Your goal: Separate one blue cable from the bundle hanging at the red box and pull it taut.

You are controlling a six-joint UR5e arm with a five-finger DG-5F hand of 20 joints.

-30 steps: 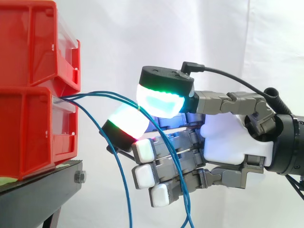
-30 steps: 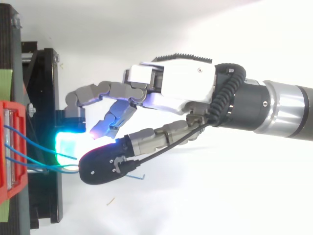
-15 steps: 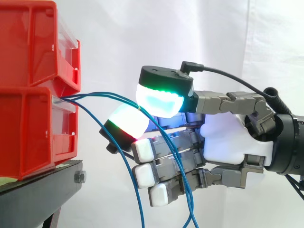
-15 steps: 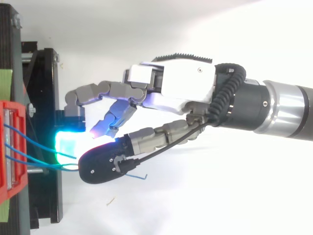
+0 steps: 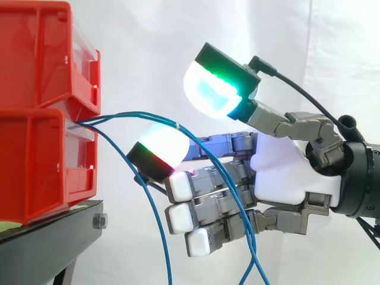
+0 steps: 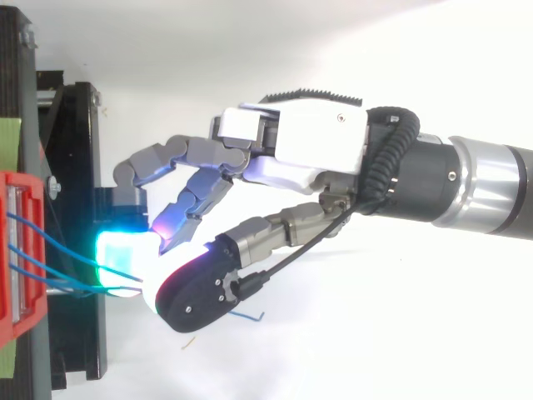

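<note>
Several thin blue cables (image 5: 142,115) leave the front of the lower red bin (image 5: 35,166) and hang down. One cable arcs right over a glowing fingertip pad (image 5: 161,148), then drops in front of the other fingers; another cable (image 5: 151,211) falls more steeply below it. My hand (image 5: 291,178) reaches in from the right, level with the bin. Its thumb pad (image 5: 217,89), glowing green and cyan, stands raised well above that fingertip pad, clear of the cable. In the top view the hand (image 6: 308,150) points left at the bin (image 6: 17,250), and the cables (image 6: 58,246) run to its fingertips.
A second red bin (image 5: 35,53) is stacked on the lower one. Both rest on a black stand (image 5: 53,237), also seen from above (image 6: 79,167). A white curtain hangs behind, and a loose blue cable end (image 6: 248,315) shows under the thumb.
The thumb has lifted up and away from the fingertip pad it was pressed against, letting go of the blue cable. The cable now lies looser and hangs further right.
</note>
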